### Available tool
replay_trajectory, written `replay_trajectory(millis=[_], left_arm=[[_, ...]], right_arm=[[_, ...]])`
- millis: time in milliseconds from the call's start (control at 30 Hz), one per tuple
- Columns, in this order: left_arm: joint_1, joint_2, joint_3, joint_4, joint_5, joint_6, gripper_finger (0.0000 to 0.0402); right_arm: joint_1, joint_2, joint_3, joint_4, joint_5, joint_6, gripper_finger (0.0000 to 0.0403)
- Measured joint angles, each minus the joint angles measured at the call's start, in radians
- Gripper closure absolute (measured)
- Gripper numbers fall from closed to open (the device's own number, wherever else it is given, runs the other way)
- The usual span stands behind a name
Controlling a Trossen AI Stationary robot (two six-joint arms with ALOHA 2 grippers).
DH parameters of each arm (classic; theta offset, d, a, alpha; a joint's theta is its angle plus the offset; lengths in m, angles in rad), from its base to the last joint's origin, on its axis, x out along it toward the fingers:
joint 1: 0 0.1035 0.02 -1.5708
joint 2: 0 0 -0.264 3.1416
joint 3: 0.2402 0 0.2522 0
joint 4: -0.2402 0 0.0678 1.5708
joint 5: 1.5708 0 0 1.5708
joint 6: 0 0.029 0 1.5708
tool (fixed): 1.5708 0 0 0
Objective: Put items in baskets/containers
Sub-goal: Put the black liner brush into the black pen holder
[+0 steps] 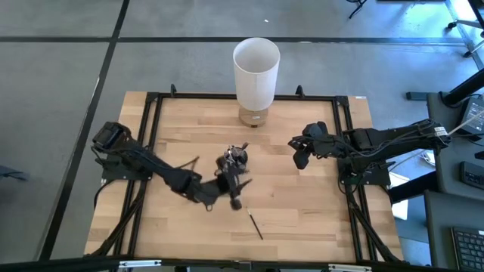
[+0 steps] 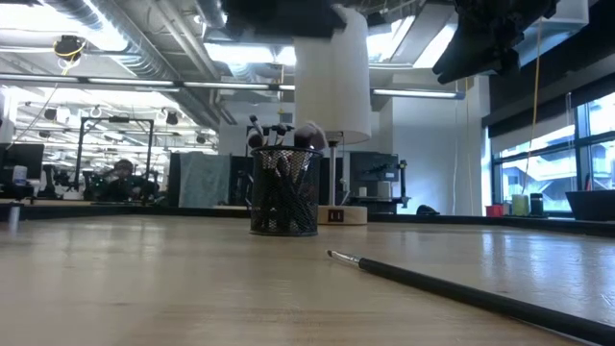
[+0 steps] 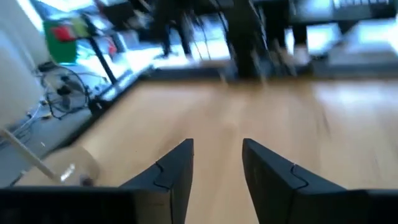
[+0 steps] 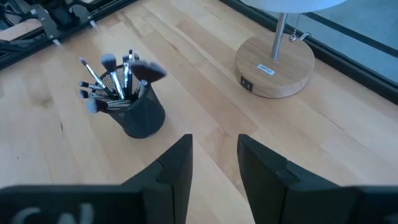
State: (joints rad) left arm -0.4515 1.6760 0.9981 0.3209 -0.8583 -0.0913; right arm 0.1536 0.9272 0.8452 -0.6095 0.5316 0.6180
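The dark mesh cup (image 1: 234, 159) stands upright on the table's middle, with several makeup brushes standing in it, bristles up (image 4: 118, 74). It also shows in the low view (image 2: 283, 197). One thin dark brush (image 1: 254, 225) lies flat on the table, nearer the near edge (image 2: 452, 285). My left gripper (image 1: 236, 195) hovers just on the near side of the cup, open, with nothing between its fingers (image 3: 217, 174). My right gripper (image 1: 299, 156) waits to the right of the cup, open and empty (image 4: 214, 168).
The tall white cylinder (image 1: 255, 69) stands on its round wooden base (image 4: 273, 65) at the table's far edge, behind the cup. A black frame (image 1: 151, 113) runs around the tabletop. Bare wood lies left and right of the cup.
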Motion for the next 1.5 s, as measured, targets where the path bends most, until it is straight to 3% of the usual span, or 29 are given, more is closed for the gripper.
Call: replay_trajectory(millis=[133,433,567,767,900,1033,1167,1367,1500], left_arm=[[-0.053,0.051,-0.002,-0.109,0.043,-0.009,0.0275],[-0.147,0.09,-0.001,-0.158,0.065,-0.094,0.0284],[-0.165,0.088,-0.001,-0.297,0.052,-0.265,0.0284],[-0.135,0.088,-0.001,-0.657,0.129,-0.612,0.0284],[-0.111,0.088,-0.005,-0.869,0.121,-0.824,0.0287],[-0.107,0.084,-0.046,-0.936,-0.042,-0.973,0.0288],[-0.104,0.066,-0.092,-0.958,-0.163,-1.091,0.029],[-0.102,-0.01,-0.154,-0.982,-0.234,-1.135,0.0297],[-0.107,-0.079,-0.191,-0.985,-0.25,-1.153,0.0297]], right_arm=[[0.0,0.0,0.0,0.011,0.0,0.01,0.0276],[-0.001,0.071,0.0,0.054,-0.001,0.093,0.0276],[-0.001,0.153,0.0,0.071,-0.049,0.181,0.0276],[0.047,0.351,0.0,0.07,-0.199,0.377,0.0276],[0.096,0.495,0.046,0.132,-0.247,0.461,0.0276],[0.162,0.664,0.161,0.156,-0.304,0.474,0.0276],[0.21,0.82,0.36,0.059,-0.368,0.445,0.0276],[0.259,1.014,0.676,-0.14,-0.375,0.411,0.0277],[0.277,1.138,0.814,-0.176,-0.377,0.385,0.0277]])
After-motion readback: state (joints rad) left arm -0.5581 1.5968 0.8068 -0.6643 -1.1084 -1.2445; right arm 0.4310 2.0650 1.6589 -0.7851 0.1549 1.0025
